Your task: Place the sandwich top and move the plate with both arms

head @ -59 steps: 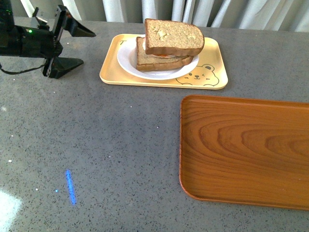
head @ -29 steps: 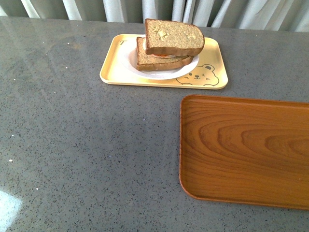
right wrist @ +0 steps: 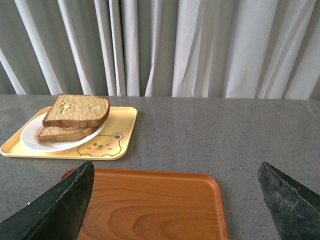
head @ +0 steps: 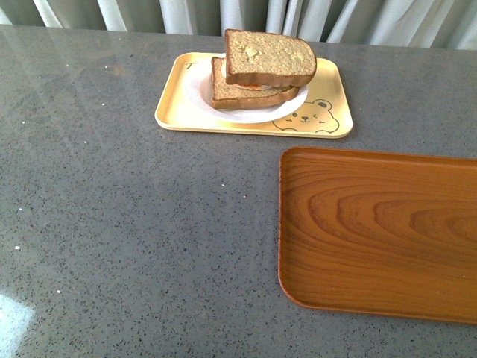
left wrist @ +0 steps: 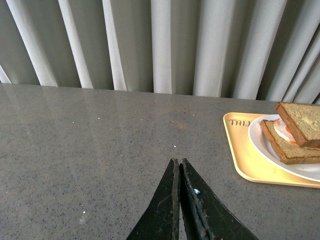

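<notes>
Square brown sandwich top (head: 270, 57) on round plate (head: 246, 113)

Yellow tray (left wrist: 250, 160) corner reads "TAIJ", cut off

Front view looks down the table (head: 134, 209); both wrist views sit low (facing curtains), all 3 sharing the plate (head: 195, 95).
</notes>
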### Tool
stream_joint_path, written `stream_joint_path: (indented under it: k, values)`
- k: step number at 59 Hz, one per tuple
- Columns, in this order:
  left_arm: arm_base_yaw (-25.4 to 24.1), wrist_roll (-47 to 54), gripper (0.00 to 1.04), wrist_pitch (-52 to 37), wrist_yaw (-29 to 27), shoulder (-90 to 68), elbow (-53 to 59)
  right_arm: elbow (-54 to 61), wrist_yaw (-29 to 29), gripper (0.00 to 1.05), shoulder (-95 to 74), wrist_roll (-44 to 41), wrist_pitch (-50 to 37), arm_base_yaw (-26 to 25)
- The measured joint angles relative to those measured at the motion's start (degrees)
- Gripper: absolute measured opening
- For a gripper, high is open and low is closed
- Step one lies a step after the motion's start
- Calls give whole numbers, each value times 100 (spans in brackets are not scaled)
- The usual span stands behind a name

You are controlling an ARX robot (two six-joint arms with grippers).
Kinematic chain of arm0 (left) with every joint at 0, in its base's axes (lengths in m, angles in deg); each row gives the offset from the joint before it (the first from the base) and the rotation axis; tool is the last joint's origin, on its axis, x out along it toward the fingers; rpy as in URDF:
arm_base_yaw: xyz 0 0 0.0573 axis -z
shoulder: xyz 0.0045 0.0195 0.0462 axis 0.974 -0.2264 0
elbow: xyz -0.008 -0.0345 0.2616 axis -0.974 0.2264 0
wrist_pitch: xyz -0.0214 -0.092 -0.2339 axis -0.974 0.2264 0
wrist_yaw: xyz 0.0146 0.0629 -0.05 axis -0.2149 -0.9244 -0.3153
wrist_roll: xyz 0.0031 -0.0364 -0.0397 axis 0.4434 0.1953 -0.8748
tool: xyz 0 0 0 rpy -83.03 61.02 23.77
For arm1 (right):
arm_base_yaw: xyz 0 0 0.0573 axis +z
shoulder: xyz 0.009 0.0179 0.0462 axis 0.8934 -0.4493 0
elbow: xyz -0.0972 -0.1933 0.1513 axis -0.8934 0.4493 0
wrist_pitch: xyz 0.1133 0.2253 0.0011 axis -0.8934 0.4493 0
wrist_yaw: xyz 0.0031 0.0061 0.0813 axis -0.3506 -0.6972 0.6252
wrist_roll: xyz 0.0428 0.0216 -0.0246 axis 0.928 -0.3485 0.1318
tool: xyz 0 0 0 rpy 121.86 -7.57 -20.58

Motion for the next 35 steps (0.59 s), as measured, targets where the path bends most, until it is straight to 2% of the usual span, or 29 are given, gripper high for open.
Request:
stream_joint_path:
  k: [35]
  values:
    - [0, 2, 2, 1993, 4, 2597, 573, 0, 0, 96, 0, 0, 0, 0]
